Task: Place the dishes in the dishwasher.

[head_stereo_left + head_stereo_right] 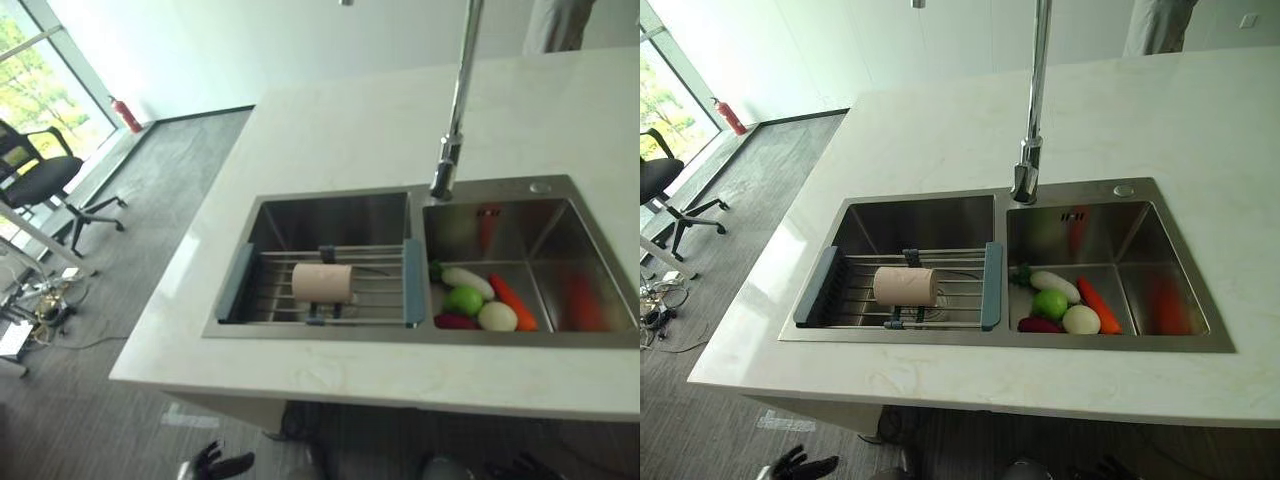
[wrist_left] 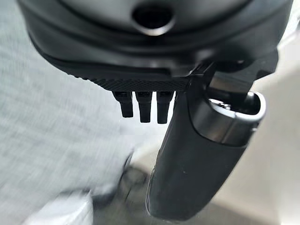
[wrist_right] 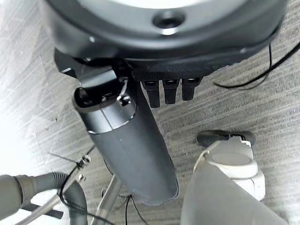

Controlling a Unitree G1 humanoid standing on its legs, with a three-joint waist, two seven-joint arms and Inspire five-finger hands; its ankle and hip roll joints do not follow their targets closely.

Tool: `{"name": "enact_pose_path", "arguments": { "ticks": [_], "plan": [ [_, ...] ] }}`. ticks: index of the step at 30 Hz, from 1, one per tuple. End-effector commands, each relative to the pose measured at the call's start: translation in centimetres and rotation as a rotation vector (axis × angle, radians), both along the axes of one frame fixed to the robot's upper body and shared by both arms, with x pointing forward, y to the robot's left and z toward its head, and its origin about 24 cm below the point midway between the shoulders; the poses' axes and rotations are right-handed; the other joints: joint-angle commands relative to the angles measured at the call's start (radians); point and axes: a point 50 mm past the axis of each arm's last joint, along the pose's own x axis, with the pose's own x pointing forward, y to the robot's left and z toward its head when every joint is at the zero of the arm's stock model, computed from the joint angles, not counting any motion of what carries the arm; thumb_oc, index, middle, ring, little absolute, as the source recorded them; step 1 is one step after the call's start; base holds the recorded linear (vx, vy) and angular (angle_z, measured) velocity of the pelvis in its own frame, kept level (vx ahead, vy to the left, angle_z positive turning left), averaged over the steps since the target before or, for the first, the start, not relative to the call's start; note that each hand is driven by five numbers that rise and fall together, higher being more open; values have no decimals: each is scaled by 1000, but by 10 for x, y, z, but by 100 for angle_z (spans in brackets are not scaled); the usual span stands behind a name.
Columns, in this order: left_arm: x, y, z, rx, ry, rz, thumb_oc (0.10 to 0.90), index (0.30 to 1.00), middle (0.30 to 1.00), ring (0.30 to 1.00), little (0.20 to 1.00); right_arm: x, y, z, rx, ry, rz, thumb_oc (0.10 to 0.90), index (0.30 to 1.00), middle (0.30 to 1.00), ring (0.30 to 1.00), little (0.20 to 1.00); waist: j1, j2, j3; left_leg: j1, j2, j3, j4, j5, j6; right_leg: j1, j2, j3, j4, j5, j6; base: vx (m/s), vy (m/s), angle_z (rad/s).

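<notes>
A white worktop (image 1: 330, 130) carries a double steel sink (image 1: 520, 340) set near its front edge, with a tall tap (image 1: 1032, 100) standing over the divider between the two basins. Across the left basin lies a wire rack (image 1: 960, 290) with grey-blue end grips, spanning from the basin's left wall to the divider so that wet things can drain. On it a beige cup (image 1: 905, 287) lies on its side; it is the only dish in sight, so it looks like the thing the task means. No dishwasher can be made out, so where the cup must go cannot be told.

In the front left corner of the right basin sits a heap of toy produce: a white radish (image 1: 467, 282), a green ball (image 1: 464, 301), a white egg-like piece (image 1: 497, 317), a carrot (image 1: 513, 302) and a dark red piece (image 1: 455, 322). They are no dishes and probably stay where they are.

The left hand (image 1: 222, 464) hangs low in front of the worktop's front edge, below the left basin, fingers loose and holding nothing; its wrist view shows straight fingertips (image 2: 145, 108) over the floor. The right hand (image 3: 131, 136) hangs over the floor likewise, fingers straight and empty. The task seems not yet begun: a reach up to the cup is the likely first move
</notes>
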Motion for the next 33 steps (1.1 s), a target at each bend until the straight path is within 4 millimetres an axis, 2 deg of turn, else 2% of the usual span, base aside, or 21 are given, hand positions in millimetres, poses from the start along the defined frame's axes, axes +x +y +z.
{"name": "enact_pose_path", "arguments": {
  "ticks": [1, 2, 3, 5, 7, 9, 10, 11, 12, 13, 14, 15, 16, 17, 20, 21, 23, 24, 25, 28, 33],
  "plan": [
    [11, 120, 87, 440, -98, 249, 800, 900, 900, 900, 900, 34, 2, 8, 25, -171, -74, 800, 900, 900, 900, 900, -7, -53, 39, -10, -21, -2, 199, -145, -40, 110, -30, 72, -117, -32, 109, 38, -9, 1],
    [10, 124, 91, 458, -112, 269, 800, 900, 900, 900, 900, 33, 2, 8, 26, -171, -77, 800, 900, 900, 900, 900, -6, -52, 38, -10, -21, -2, 199, -145, -39, 111, -30, 72, -117, -32, 109, 29, -3, 3],
    [1, 160, 131, 588, -191, 385, 800, 900, 900, 900, 900, 32, 0, 8, 26, -168, -101, 800, 900, 900, 900, 900, 2, -44, 33, -6, -24, -4, 199, -148, -38, 115, -34, 68, -117, -32, 110, 0, 0, 0],
    [-7, 184, 168, 734, -212, 423, 800, 900, 900, 900, 900, 32, 1, 7, 22, -159, -103, 800, 900, 900, 900, 900, 8, -38, 24, -12, -26, -4, 199, -144, -37, 109, -37, 66, -117, -25, 112, 6, -1, 8],
    [-12, 215, 237, 953, -272, 429, 800, 900, 900, 900, 900, 31, 3, 5, 13, -145, -116, 800, 900, 900, 900, 900, 21, -29, 20, -6, -29, -4, 199, -153, -36, 114, -40, 64, -117, -27, 117, -5, -29, 13],
    [-13, 233, 323, 1199, -350, 401, 800, 900, 900, 900, 900, 31, 7, 3, 12, -134, -135, 800, 900, 900, 900, 900, 29, -22, 11, -6, -32, -1, 199, -157, -33, 115, -42, 61, -117, -23, 124, -23, -52, 11],
    [-10, 233, 346, 1261, -391, 380, 800, 900, 900, 900, 900, 32, 8, 3, 15, -132, -139, 800, 900, 900, 900, 900, 30, -21, 9, -6, -32, 1, 199, -157, -33, 115, -42, 60, -117, -22, 127, -8, -34, 10],
    [-10, 233, 357, 1283, -416, 371, 800, 900, 900, 900, 900, 32, 9, 2, 18, -130, -139, 800, 900, 900, 900, 900, 29, -23, 8, -5, -33, 2, 199, -158, -32, 115, -42, 60, -117, -21, 128, -3, -39, 13],
    [2, 225, 407, 1381, -565, 303, 800, 900, 900, 900, 900, 33, 11, 2, 24, -127, -142, 800, 900, 900, 900, 900, 33, -20, 1, -4, -34, 5, 199, -160, -32, 117, -43, 57, -117, -18, 132, 2, -59, 17],
    [17, 205, 455, 1446, -795, 171, 800, 900, 900, 900, 900, 36, 15, 1, 37, -127, -138, 800, 900, 900, 900, 900, 36, -23, -6, -3, -37, 5, 199, -164, -31, 118, -44, 55, -117, -17, 135, 10, -92, 17],
    [39, 170, 501, 1433, -1077, -52, 800, 900, 900, 900, 900, 38, 20, -1, 56, -133, -139, 800, 900, 900, 900, 900, 39, -26, -14, -3, -43, 3, 199, -170, -31, 120, -45, 55, -117, -18, 138, 15, -91, 17],
    [49, 153, 516, 1360, -1213, -177, 800, 900, 900, 900, 900, 39, 22, -2, 66, -135, -137, 800, 900, 900, 900, 900, 39, -28, -18, -1, -46, 1, 199, -173, -30, 122, -44, 55, -117, -19, 139, 16, -85, 10],
    [65, 131, 525, 1220, -1344, -358, 800, 900, 900, 900, 900, 40, 26, -3, 77, -138, -129, 800, 900, 900, 900, 900, 38, -32, -22, 1, -48, 0, 199, -178, -30, 122, -44, 57, -117, -21, 141, 9, -59, 8],
    [75, 117, 527, 1158, -1380, -442, 800, 900, 900, 900, 900, 41, 28, -3, 82, -139, -121, 800, 900, 900, 900, 900, 34, -35, -23, 2, -48, 0, 199, -180, -31, 122, -45, 58, -117, -21, 143, 4, -54, 5],
    [114, 75, 511, 946, -1414, -706, 800, 900, 900, 900, 900, 39, 35, -7, 101, -129, -109, 800, 900, 900, 900, 900, 24, -43, -28, 9, -46, 9, 199, -185, -32, 120, -42, 68, -117, -21, 149, -13, -39, -4],
    [143, 42, 489, 816, -1360, -894, 800, 900, 900, 900, 900, 33, 37, -9, 111, -113, -121, 800, 900, 900, 900, 900, 11, -51, -29, 13, -41, 19, 199, -181, -32, 113, -39, 79, -117, -12, 152, -4, -34, -22],
    [159, 20, 471, 765, -1309, -1012, 800, 900, 900, 900, 900, 28, 38, -11, 116, -98, -130, 800, 900, 900, 900, 900, 0, -58, -31, 16, -36, 28, 199, -181, -31, 107, -38, 86, -117, -8, 154, -22, -21, -30],
    [172, 2, 453, 715, -1273, -1093, 800, 900, 900, 900, 900, 23, 38, -12, 115, -82, -138, 800, 900, 900, 900, 900, -15, -63, -28, 22, -33, 36, 199, -183, -30, 104, -36, 96, -117, -5, 156, -20, 0, -39],
    [179, -15, 441, 674, -1258, -1173, 800, 900, 900, 900, 900, 17, 37, -14, 112, -65, -149, 800, 900, 900, 900, 900, -24, -67, -29, 26, -28, 47, 199, -183, -30, 99, -35, 104, -117, -1, 159, -18, 6, -37],
    [189, -41, 421, 646, -1200, -1264, 800, 900, 900, 900, 900, 9, 37, -15, 109, -51, -158, 800, 900, 900, 900, 900, -41, -72, -27, 34, -24, 59, 199, -184, -29, 93, -33, 116, -117, 6, 160, -7, 6, -17],
    [199, -65, 409, 715, -1128, -1373, 800, 900, 900, 900, 900, 4, 38, -16, 109, -58, -168, 800, 900, 900, 900, 900, -70, -76, -31, 44, -22, 78, 199, -188, -24, 86, -29, 135, -117, 17, 163, 0, -3, -8]
  ]
}}
